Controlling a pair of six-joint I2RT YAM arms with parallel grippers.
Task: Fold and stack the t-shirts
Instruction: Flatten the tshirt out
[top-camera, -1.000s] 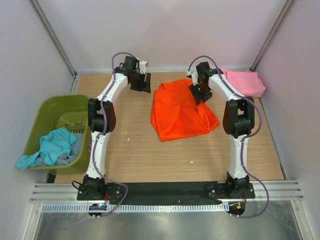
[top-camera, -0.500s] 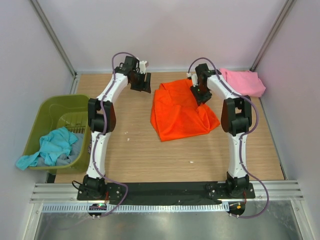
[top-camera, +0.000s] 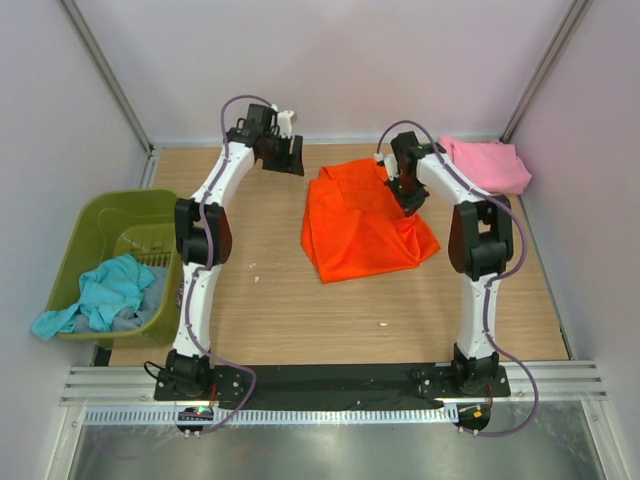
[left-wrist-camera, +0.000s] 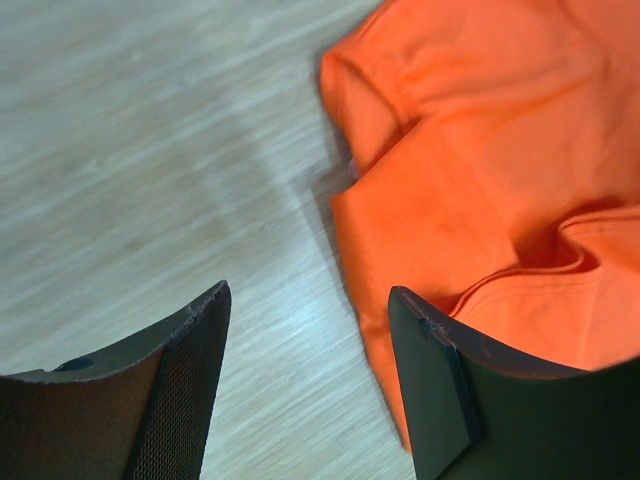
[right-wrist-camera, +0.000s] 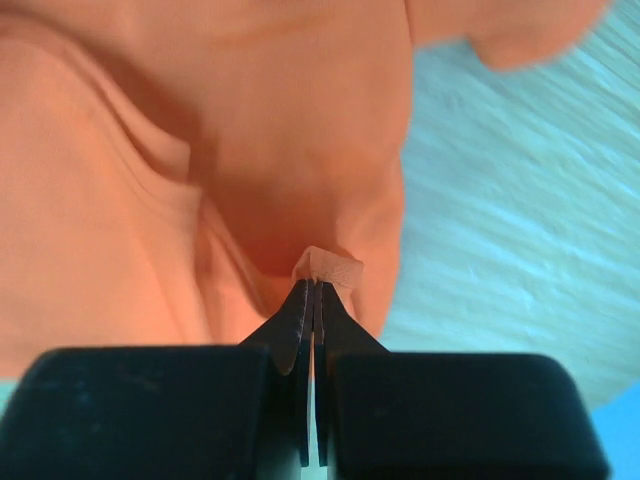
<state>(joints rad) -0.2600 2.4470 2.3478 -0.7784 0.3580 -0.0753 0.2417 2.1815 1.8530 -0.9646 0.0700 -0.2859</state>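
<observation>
Three t-shirts are in view, and the orange t-shirt (top-camera: 360, 220) is the one being handled. It lies crumpled and partly doubled over on the wooden tabletop (top-camera: 260, 300), with folds and a sleeve showing in the left wrist view.

At the orange t-shirt's far right edge, the right claw (right-wrist-camera: 315, 290) is pressed closed, with a small tuck of orange cloth pinched between its tips. Off the orange t-shirt's far left corner, the left claw (left-wrist-camera: 310, 300) stands wide with nothing between its fingers. It is over bare wood, with the shirt's edge just beside one finger.

Right of the orange t-shirt and a little farther back, the pink t-shirt (top-camera: 490, 165) lies folded in the corner. Well to the left of the orange t-shirt, the teal t-shirt (top-camera: 105, 290) spills over the near rim of an olive-green tub (top-camera: 100, 215).
</observation>
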